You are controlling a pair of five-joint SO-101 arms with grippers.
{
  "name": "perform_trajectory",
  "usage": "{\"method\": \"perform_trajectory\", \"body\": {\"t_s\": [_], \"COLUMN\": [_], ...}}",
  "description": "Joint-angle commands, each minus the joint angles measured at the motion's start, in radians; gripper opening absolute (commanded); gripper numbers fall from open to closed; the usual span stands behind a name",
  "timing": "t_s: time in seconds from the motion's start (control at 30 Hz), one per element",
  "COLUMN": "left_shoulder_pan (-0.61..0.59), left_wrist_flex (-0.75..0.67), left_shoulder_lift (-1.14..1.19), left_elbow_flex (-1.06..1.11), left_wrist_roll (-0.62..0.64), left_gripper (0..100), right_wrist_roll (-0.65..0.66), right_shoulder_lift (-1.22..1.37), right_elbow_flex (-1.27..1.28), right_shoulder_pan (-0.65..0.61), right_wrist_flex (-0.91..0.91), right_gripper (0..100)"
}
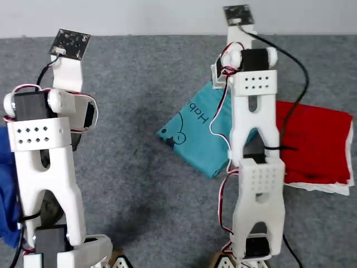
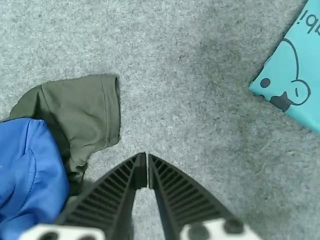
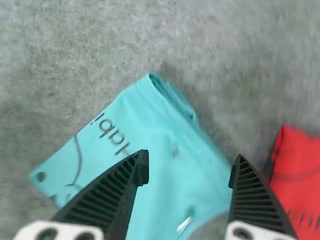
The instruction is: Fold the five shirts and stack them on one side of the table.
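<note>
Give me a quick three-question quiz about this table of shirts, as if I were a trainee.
1. True or false: the left arm's fingers are shut.
2. Which shirt lies under the right arm's fingers, held open? A pink shirt, B teal shirt, C yellow shirt.
3. What colour is the shirt lying partly over the olive shirt?
Key: 1 true; 2 B; 3 the blue shirt.
</note>
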Motion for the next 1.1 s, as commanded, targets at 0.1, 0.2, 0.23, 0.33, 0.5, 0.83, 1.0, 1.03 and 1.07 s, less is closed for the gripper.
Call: {"method": "perform_trajectory", "body": {"t_s": [0.1,0.2,0.23,0.33,0.5,0.83,1.0,1.03,1.07], "left_shoulder_pan": [0.0,0.0,0.0,0.0,-0.003,-0.005,-0.005,-0.005,-0.005], "left_wrist_flex": [0.018,0.018,0.018,0.017,0.017,0.017,0.017,0.017,0.017], "left_shoulder_lift": [-0.037,-0.037,-0.035,-0.035,-0.035,-0.035,-0.035,-0.035,-0.035], "left_elbow_flex": [-0.008,-0.008,-0.008,-0.007,-0.004,-0.004,-0.004,-0.004,-0.004], "left_wrist_roll": [-0.012,-0.012,-0.012,-0.012,-0.012,-0.012,-0.012,-0.012,-0.012], "left_gripper": [1,1,1,1,1,1,1,1,1], "right_wrist_roll": [-0.327,-0.445,-0.462,-0.548,-0.628,-0.634,-0.628,-0.628,-0.626], "right_shoulder_lift": [-0.217,-0.214,-0.205,-0.151,-0.031,0.199,0.292,0.298,0.298], "right_elbow_flex": [0.29,0.368,0.385,0.391,0.391,0.391,0.391,0.39,0.39], "right_shoulder_pan": [-0.053,-0.059,-0.062,-0.073,-0.074,-0.039,0.012,0.022,0.028], "right_wrist_flex": [0.041,0.039,0.038,0.031,-0.012,-0.125,-0.163,-0.16,-0.157], "right_gripper": [26.7,27.2,28.8,38.2,44.0,34.7,30.7,29.7,28.5]}}
